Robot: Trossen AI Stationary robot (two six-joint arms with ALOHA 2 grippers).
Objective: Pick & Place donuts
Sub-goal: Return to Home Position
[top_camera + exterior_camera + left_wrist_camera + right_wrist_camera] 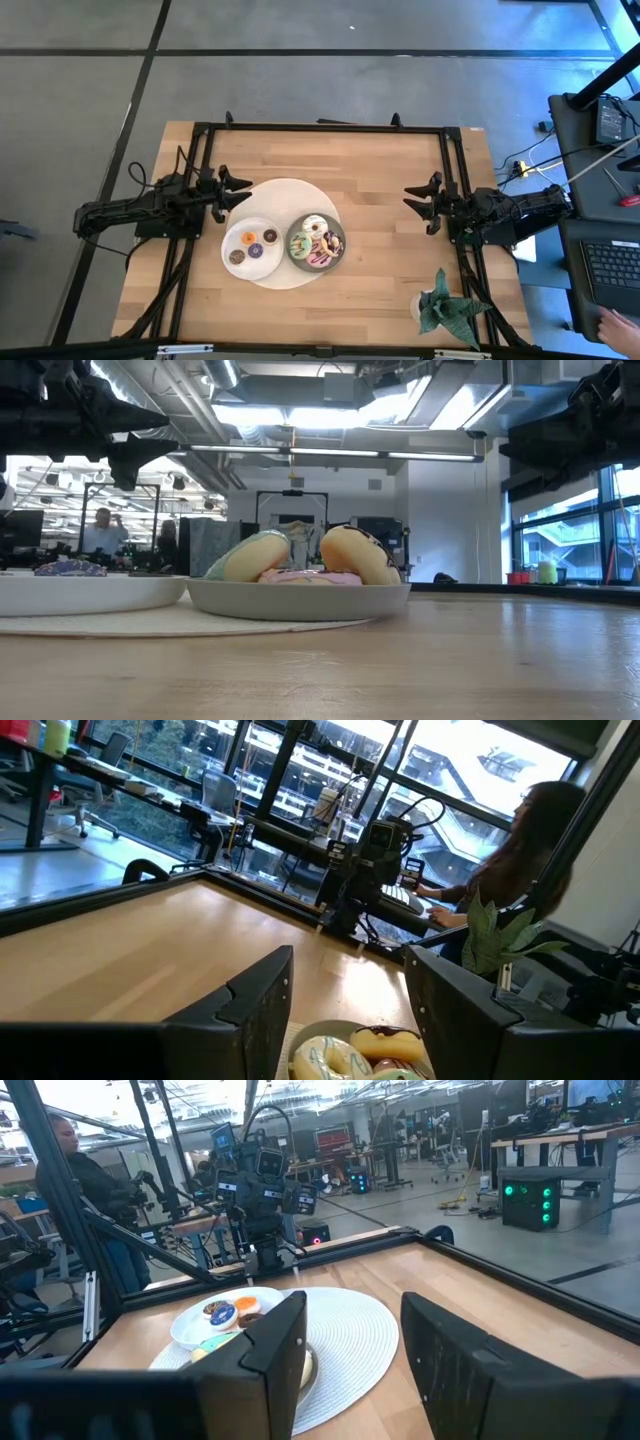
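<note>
Retracting each arm slowly and level seems best, since the left gripper (238, 195) and right gripper (412, 198) both stand empty with jaws apart at the table (380, 160) sides, while the donuts (316, 243) lie on the plates (224, 248) between them, nearer the left one.

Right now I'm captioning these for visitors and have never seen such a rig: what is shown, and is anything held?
This is a robot with two dark arms at a wooden table. One picture looks straight down, one level across the tabletop, two from cameras on the arms' wrists. The left tool and right tool, at opposite sides, are open and hold nothing. On a round mat sit a white plate with four small donuts and a gray plate with larger iced donuts. A green plant stands near one corner.
</note>
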